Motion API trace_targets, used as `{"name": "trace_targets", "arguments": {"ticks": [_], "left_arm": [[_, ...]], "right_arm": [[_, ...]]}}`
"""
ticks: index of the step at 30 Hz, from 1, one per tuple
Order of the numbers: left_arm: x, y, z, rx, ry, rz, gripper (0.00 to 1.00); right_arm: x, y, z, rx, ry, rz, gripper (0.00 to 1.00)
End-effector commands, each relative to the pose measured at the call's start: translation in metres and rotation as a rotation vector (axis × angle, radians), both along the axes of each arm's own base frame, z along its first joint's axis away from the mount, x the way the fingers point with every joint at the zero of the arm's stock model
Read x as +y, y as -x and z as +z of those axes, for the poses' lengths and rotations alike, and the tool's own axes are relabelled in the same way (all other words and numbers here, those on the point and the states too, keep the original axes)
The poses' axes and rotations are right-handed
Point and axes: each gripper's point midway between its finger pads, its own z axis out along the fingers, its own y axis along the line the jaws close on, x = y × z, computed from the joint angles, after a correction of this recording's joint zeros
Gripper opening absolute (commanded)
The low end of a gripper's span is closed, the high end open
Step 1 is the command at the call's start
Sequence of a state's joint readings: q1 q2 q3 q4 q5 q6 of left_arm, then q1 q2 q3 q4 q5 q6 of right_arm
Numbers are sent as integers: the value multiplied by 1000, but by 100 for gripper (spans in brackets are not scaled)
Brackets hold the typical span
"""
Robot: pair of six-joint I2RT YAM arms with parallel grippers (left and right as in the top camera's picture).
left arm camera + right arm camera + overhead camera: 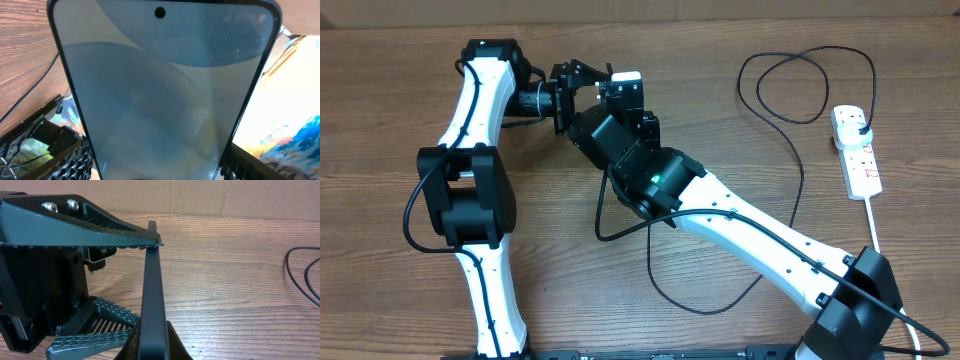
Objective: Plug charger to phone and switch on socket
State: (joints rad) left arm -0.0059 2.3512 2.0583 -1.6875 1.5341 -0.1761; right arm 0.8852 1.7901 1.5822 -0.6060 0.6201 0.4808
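The phone (160, 90) is held above the table between both arms, and its light blue screen fills the left wrist view. My left gripper (155, 167) is shut on its two long edges. My right gripper (152, 349) is shut on its flat faces, and the right wrist view shows the phone (151, 290) edge-on. From overhead the phone (627, 78) shows as a pale patch between the left gripper (592, 85) and the right gripper (622, 100). The charger cable (801, 190) loops over the table, its white plug in the socket strip (860, 160). Its connector tip is hidden.
The strip's thick white cord (873, 225) runs towards the front right edge. The charger cable curves across the table's middle (705, 308) under the right arm and shows at the right of the right wrist view (300, 275). A cardboard wall (225, 197) stands behind the table.
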Motion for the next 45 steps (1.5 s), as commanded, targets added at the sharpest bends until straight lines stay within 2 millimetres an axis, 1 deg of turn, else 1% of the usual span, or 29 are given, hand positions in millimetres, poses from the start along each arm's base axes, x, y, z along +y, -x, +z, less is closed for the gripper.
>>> {"name": "trace_targets", "arguments": {"ticks": [1,3,7,9,12,13,14,17,18,19,21,22,23,24,26,28,29,31,33,35,37,38,40,42,45], "left_arm": [[-3,-3,17,-50,45,12,77],[-2,-3,17,-50,44,13,81],[-3,-3,17,-51,44,12,94],[-3,-3,17,-51,44,12,100],[-3,-3,17,-46,44,12,100],[-3,-3,17,-23,43,12,100],[-3,-3,17,-3,43,12,97],[-3,-7,15,-29,43,12,93],[-3,-10,14,-53,44,11,93],[-3,-12,14,-73,44,10,93],[-3,-16,13,-121,45,8,93],[-4,-16,13,-133,45,5,90],[-5,-16,13,-136,45,3,88],[-8,-15,12,-141,46,-4,83],[-11,-15,12,-149,45,-11,79],[-15,-13,8,-152,21,-24,72],[-15,-13,-1,-132,-31,-35,66],[-14,-15,-13,-112,-97,-41,64],[-14,-18,-12,-79,-93,-34,64],[-14,-18,-12,-39,-94,-31,61],[-14,-17,-10,13,-87,-28,53],[-15,-17,-7,23,-64,-26,51],[-15,-18,0,38,-25,-22,52],[-15,-18,1,50,-22,-21,52],[-15,-18,-1,49,-31,-22,52]], "right_arm": [[-2,-6,16,-41,-92,-82,4],[-8,-7,26,-59,-177,-156,4],[-23,-9,53,-77,-405,-284,4],[-35,-13,63,-74,-594,-406,4],[-44,-17,66,-42,-912,-601,4],[-41,-17,64,0,-1075,-684,4],[-32,-14,61,71,-1196,-725,4],[-16,-8,55,192,-1304,-747,5],[-9,-4,52,256,-1349,-763,6],[-5,-1,47,303,-1378,-787,8],[-8,3,35,334,-1395,-862,8],[-10,5,26,346,-1390,-908,8],[-10,5,24,348,-1390,-917,8],[-9,2,19,341,-1387,-924,5],[-9,-2,20,317,-1400,-922,4],[-16,-6,23,262,-1400,-937,4],[-18,-8,24,245,-1404,-939,4],[-18,-8,24,244,-1405,-939,4],[-19,-9,24,233,-1403,-942,4],[-20,-10,23,219,-1400,-947,4],[-19,-11,18,221,-1390,-951,4],[-18,-12,14,222,-1381,-956,4],[-17,-13,10,223,-1374,-960,4],[-16,-14,6,224,-1369,-962,4],[-13,-17,10,220,-1392,-951,4]]}}
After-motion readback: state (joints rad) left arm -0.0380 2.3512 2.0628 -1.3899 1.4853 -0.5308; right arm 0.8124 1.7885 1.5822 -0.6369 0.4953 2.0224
